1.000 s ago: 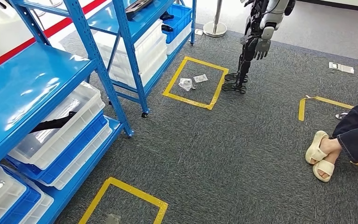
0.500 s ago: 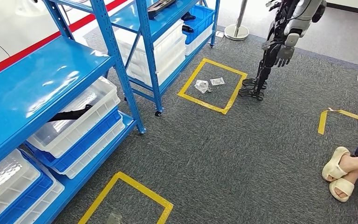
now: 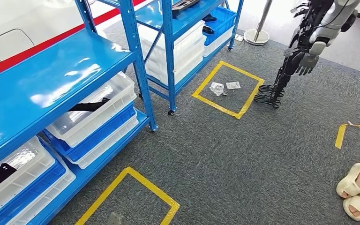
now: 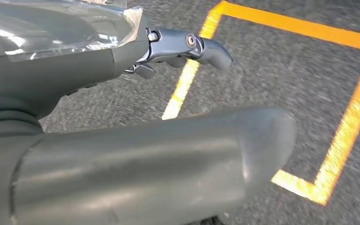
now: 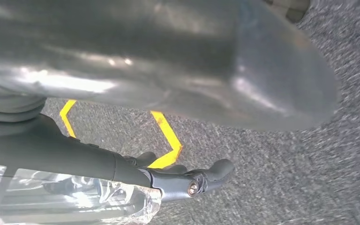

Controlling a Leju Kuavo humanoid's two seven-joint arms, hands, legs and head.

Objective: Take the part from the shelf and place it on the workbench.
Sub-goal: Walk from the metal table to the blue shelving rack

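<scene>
The left hand [image 4: 178,49] and right hand [image 5: 183,180] hang over grey carpet [image 3: 243,154], fingers loosely apart, holding nothing. The blue shelf [image 3: 51,79] stands at nine o'clock, a black part [image 3: 91,105] lying in its clear bin [image 3: 103,110].

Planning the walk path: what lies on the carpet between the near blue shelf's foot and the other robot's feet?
In the head view, a yellow tape square with clear plastic bags inside lies between the shelf and the other robot.
</scene>
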